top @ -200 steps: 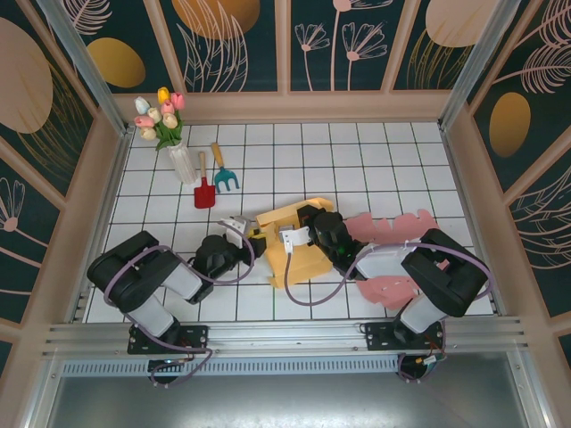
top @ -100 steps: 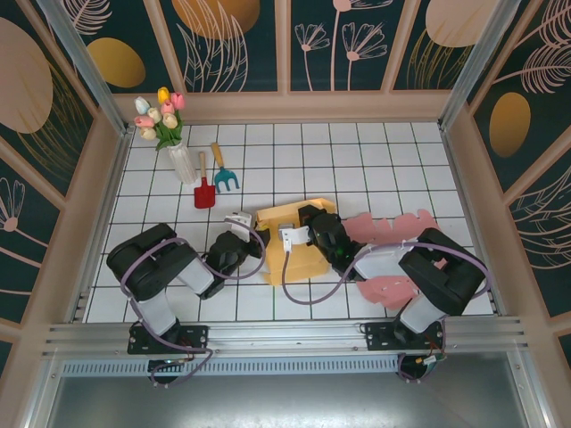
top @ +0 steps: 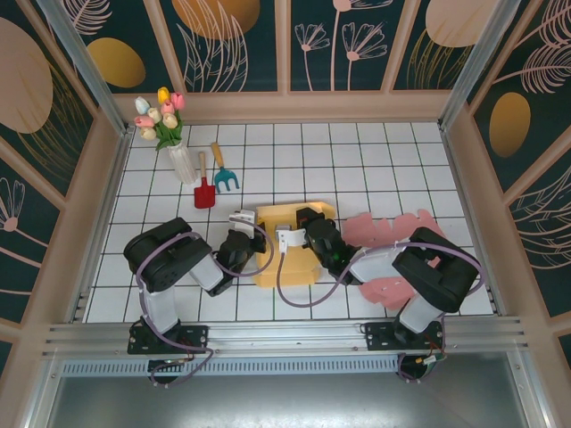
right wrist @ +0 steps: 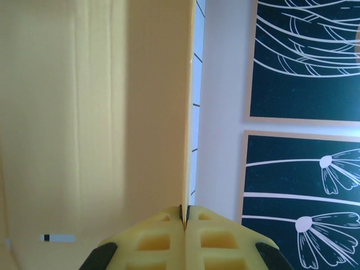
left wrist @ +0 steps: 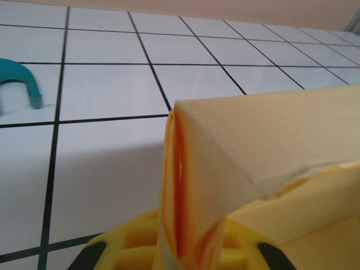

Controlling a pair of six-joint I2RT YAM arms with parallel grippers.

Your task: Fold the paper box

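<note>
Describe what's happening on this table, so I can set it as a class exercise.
Two robot arms are folding a yellow paper box on the tiled table. The left tool pinches a folded edge at the box's left side; the right tool is shut on one thin panel. The box is only partly formed. A pink sheet lies beside the right arm.

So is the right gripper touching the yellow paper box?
Touching. The right wrist view shows the right gripper shut on an edge of the yellow paper box.
</note>
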